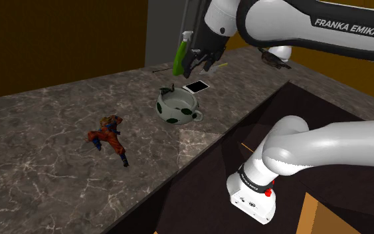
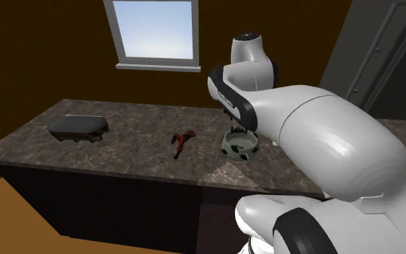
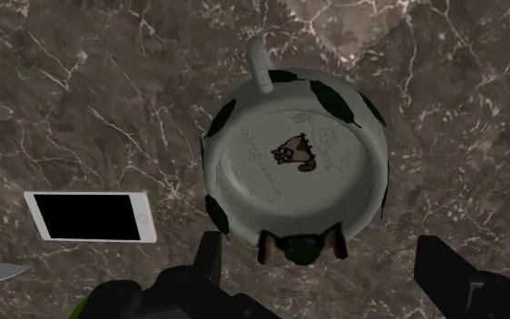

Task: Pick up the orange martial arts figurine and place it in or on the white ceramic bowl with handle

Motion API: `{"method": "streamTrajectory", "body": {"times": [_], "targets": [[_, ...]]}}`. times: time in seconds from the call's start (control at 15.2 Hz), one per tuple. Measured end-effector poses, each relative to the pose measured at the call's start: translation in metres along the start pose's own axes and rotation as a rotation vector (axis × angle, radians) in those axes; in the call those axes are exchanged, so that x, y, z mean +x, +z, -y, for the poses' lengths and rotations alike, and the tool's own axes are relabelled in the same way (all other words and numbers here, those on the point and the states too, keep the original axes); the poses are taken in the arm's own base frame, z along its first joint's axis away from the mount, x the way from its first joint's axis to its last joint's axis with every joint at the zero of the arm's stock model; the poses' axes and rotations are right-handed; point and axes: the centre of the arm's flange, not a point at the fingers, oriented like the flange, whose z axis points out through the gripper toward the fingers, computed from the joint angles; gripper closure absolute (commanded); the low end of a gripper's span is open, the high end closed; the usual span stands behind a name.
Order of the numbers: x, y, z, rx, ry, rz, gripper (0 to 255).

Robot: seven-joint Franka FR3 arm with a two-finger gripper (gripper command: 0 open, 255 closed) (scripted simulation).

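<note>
From the wrist, the gripper [image 3: 327,265] hangs over the green-spotted bowl [image 3: 253,186], its 2 fingers apart. From the shoulder, the orange figurine [image 1: 109,136] lies flat on the counter [image 1: 39,133].

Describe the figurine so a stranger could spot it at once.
Start at the dark marble counter. In the shoulder view, look left of the white, green-spotted bowl, apart from it. The figurine lies flat there, the one orange, human-shaped thing.
</note>
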Motion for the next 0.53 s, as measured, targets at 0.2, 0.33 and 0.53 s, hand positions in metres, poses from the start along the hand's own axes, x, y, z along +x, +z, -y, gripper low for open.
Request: {"method": "streamTrajectory", "body": {"times": [0.2, 0.33, 0.53], "targets": [[-0.012, 0.014, 0.037, 0.007, -0.011, -0.011, 0], [-0.014, 0.026, 0.059, 0.012, -0.019, -0.017, 0], [-0.023, 0.040, 0.094, 0.018, -0.030, -0.029, 0]]}}
